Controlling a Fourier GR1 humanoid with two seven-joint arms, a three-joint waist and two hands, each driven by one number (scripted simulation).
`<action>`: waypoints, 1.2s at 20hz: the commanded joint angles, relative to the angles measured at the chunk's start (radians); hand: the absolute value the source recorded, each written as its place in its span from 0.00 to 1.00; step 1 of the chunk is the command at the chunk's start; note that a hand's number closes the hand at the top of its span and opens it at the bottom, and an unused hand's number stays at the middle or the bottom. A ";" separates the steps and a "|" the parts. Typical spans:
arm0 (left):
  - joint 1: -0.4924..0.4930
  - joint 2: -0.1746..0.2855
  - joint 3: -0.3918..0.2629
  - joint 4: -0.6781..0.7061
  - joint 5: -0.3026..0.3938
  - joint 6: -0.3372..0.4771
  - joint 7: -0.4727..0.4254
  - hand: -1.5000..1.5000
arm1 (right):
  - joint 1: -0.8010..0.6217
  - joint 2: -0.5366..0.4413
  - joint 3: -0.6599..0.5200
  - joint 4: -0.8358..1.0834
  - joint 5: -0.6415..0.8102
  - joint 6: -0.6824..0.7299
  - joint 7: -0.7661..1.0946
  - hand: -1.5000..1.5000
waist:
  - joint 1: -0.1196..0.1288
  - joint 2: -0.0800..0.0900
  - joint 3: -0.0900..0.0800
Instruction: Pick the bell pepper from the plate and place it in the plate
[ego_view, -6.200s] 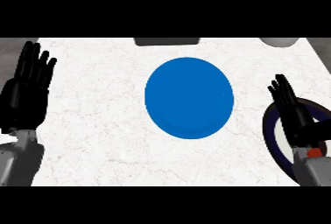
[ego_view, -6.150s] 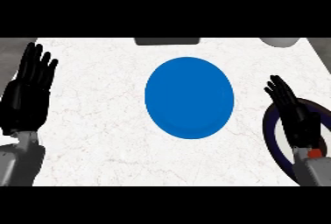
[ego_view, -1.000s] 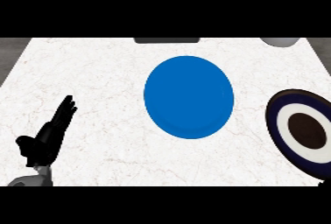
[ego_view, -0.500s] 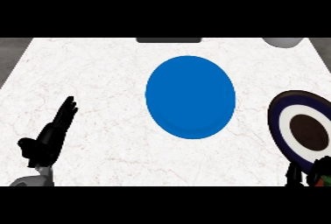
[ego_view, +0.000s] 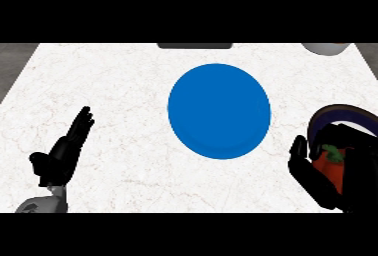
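R hand has come up into view, curled round the pepper, dark plate just behind it; pick looks done, next: carry left to blue plate, let go; L hand rests flat.

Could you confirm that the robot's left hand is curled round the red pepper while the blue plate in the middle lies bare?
Not quite: the right hand is curled round the red pepper, as the head view shows at its right edge. The left hand is open and holds nothing. The blue plate in the middle does lie bare.
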 joint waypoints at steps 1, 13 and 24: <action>-0.056 -0.015 -0.003 0.030 -0.012 0.014 0.027 0.50 | -0.225 0.080 0.003 0.159 -0.016 0.081 0.052 1.00 | 0.001 0.001 0.001; -0.022 0.026 0.046 0.051 0.021 -0.062 -0.007 0.50 | -0.530 0.193 -0.056 0.777 -0.038 -0.235 -0.050 1.00 | 0.007 0.004 0.001; -0.022 -0.022 0.014 0.004 -0.024 -0.008 0.023 0.50 | -0.645 0.194 -0.039 1.184 -0.195 -0.688 0.061 0.00 | 0.013 0.004 0.002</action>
